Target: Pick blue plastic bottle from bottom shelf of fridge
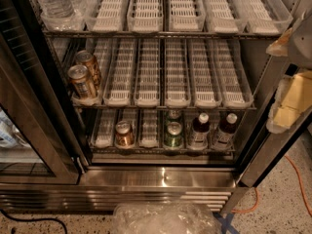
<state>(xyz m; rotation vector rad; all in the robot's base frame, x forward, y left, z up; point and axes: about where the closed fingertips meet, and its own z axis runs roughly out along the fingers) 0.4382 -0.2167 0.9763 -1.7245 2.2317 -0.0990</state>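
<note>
Stainless steel clads the tall commercial drinks fridge [161, 177], whose dark-framed glass door [29, 111] stands open at the left. The single camera view looks down into three wire racks fitted with white slotted plastic lane trays.

On the top rack [185, 13], clear plastic water bottles [53, 1] fill the leftmost lane. On the middle rack [180, 72], two copper-coloured drink cans [84, 79] stand one behind the other in the leftmost lane.

The bottom shelf [149, 128], the lowest wire rack, holds a single copper-coloured can [124, 133] in its second lane from the left and two green cans [173, 134] in line in the fourth lane. Its two rightmost lanes hold dark plastic bottles with white caps. The left capped bottle [199, 130] and the right capped bottle [225, 129] stand upright, just beside each other (both read dark, so which one is blue I cannot tell).

The pale yellow-and-white gripper [288, 104] hangs at the right edge, outside the fridge. It is in front of the right door post, level with the middle rack and well apart from the bottles. It is spread fully open.

A crinkled clear plastic covering [165, 218] sits at the bottom edge. An orange cable [298, 179] trails over the speckled floor [278, 204].
</note>
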